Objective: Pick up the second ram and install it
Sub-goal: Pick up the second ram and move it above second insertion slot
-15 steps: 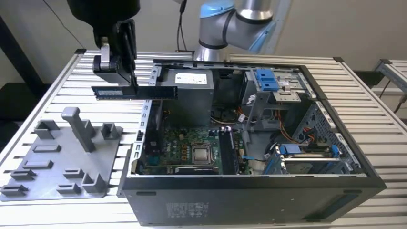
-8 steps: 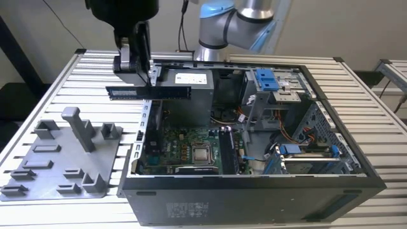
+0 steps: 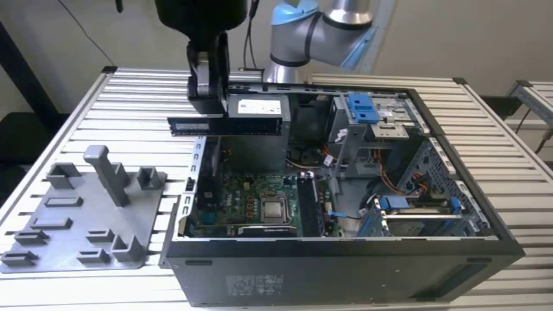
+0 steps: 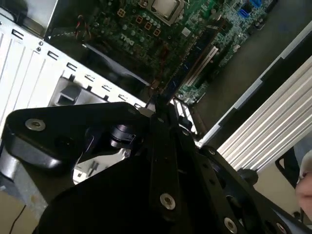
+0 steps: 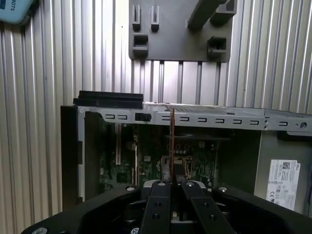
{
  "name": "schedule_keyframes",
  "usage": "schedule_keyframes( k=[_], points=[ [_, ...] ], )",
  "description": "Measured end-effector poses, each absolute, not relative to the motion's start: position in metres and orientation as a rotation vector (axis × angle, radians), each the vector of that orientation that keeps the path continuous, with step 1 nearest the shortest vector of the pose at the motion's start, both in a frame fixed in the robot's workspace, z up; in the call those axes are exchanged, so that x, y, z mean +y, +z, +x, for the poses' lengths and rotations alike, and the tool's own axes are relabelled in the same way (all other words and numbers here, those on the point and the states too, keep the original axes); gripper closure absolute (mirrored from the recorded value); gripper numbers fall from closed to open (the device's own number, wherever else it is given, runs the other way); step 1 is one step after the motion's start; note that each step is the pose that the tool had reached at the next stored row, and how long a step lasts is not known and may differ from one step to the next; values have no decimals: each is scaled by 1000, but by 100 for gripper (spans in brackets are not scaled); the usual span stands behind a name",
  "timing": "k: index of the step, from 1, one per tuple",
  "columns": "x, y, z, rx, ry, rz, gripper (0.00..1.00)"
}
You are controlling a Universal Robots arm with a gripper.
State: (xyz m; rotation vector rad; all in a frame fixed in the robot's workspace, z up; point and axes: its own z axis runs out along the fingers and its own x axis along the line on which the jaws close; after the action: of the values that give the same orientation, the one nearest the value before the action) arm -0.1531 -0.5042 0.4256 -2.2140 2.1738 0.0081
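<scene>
My gripper (image 3: 210,111) is clamped on the ram (image 3: 246,126). It holds the ram level above the case's (image 3: 346,259) rear edge, with one end poking out past the case wall over the tabletop (image 3: 129,91). The pinch sits somewhat off the board's middle, so I judge the long free end could swing or twist in the jaws if it touches anything. The slots (image 3: 309,204) lie deep inside the case, just beside the processor (image 3: 274,208). From the exterior view the ram seems to run crosswise to them, so any leftover angle at the slot could jam the board on a latch or bend it. A thin board pressed down off-square may also slip up through the jaws instead of seating. Inside the case, the power supply (image 3: 255,107) sits close under the ram, and the rear wall (image 5: 195,114) runs directly beneath it. Either one could catch the lower edge on the way in. Loose cables (image 3: 393,188) and the blue clips (image 3: 363,107) crowd the case's far half. The grey fixture (image 3: 78,220) lies outside the case, close beside it. I cannot tell whether a neighbouring slot is already filled.
</scene>
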Motion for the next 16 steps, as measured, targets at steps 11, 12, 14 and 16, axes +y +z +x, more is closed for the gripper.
schedule_keyframes(
  k=[11, 12, 14, 16],
  points=[
    [-504, 426, -116, 2174, 9, -2215, 86],
    [-504, 426, -113, 2174, 9, -2214, 86],
    [-504, 426, -106, 2175, 9, -2214, 86],
    [-504, 426, -99, 2175, 10, -2215, 86]
  ],
)
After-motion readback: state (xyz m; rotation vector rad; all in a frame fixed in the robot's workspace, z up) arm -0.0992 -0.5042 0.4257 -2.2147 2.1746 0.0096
